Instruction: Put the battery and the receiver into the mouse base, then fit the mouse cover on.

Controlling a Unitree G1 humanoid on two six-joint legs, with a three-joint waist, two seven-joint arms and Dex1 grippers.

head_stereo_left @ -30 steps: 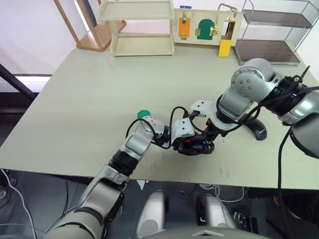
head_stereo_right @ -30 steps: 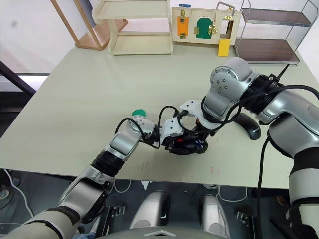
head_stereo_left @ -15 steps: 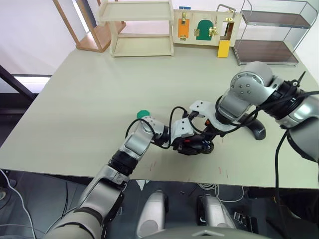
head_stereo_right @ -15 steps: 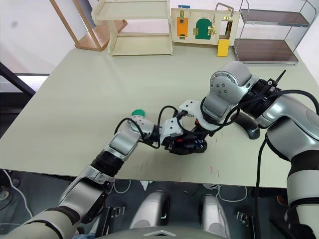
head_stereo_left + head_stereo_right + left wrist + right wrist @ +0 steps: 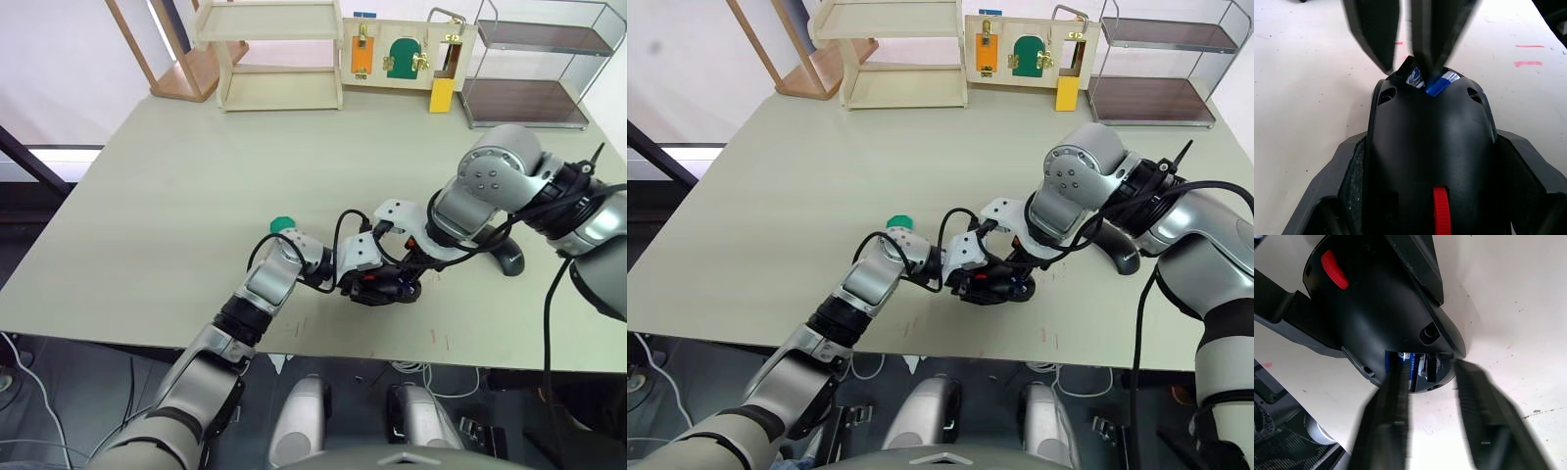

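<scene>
Left wrist view: base, black shell with red wheel, gripped on both flanks by the left gripper, whose fingers press against the shell's sides. Battery, blue, lies partly sunk at the far end of the base, one end lifted above the rim; judged not yet fully seated.

Right gripper: fingers apart, holding nothing, tips poised just over the battery end of the base. In the right wrist view its two fingers straddle the open compartment, where a strip of blue and a silvery part show.

Left eye view: base sits on the table near the front edge, between the two grippers. Cover, glossy black, lies on the table well apart toward the right, behind the right arm. Green cap near the left forearm; not part of the task. Receiver: cannot be told apart in these frames.

Step in hand (judgement): seating the battery in its bay, left gripper steadying the shell.

Next move calls for (judgement): a light downward press on the raised end of the battery, fingertip aligned along the bay, base held square. Risk: battery popping out or jamming askew. Receiver and cover are left to do.
</scene>
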